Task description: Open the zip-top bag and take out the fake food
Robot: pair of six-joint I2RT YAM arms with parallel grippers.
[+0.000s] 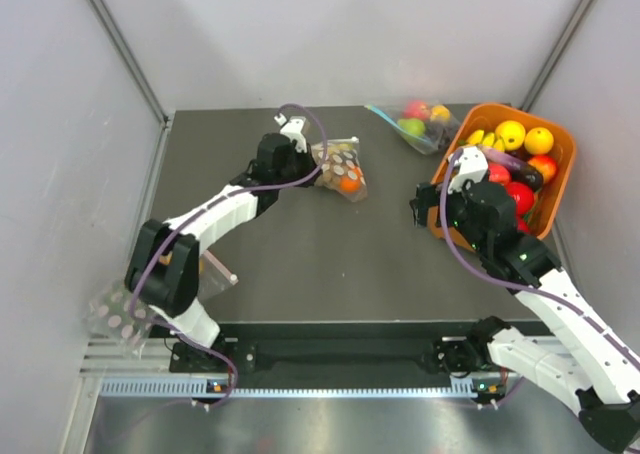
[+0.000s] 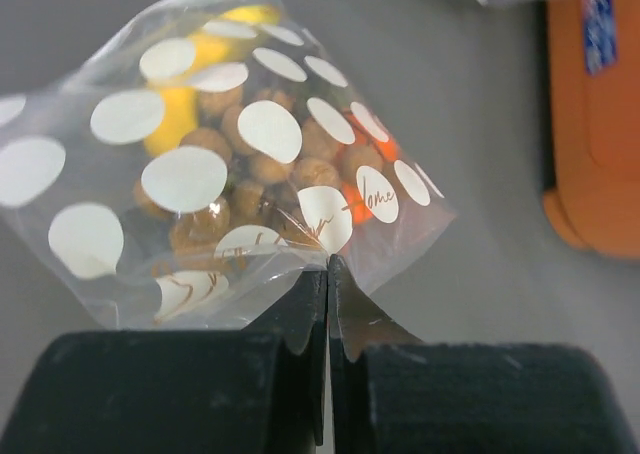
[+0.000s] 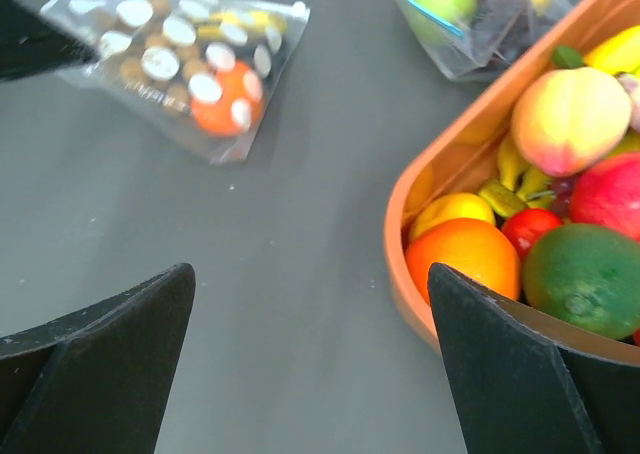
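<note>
Plastic dotted bag (image 1: 340,169), toy fruit (image 2: 300,169) inside, is pinched at its left edge by the closed left gripper (image 2: 328,274), far-centre above the surface (image 1: 300,264); the wide-open, empty right gripper (image 3: 310,314) is seen well to its right.

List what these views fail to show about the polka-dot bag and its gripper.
- Zip seal of the zip-top bag: left wrist view, the shut left gripper covers the pinched edge; open or sealed unclear.
- Same seal, top view: too small.
- The fake food: left wrist view, white dots mask it; the yellow piece's shape unclear.
- Right wrist view: the left gripper cut off by the left edge.
</note>
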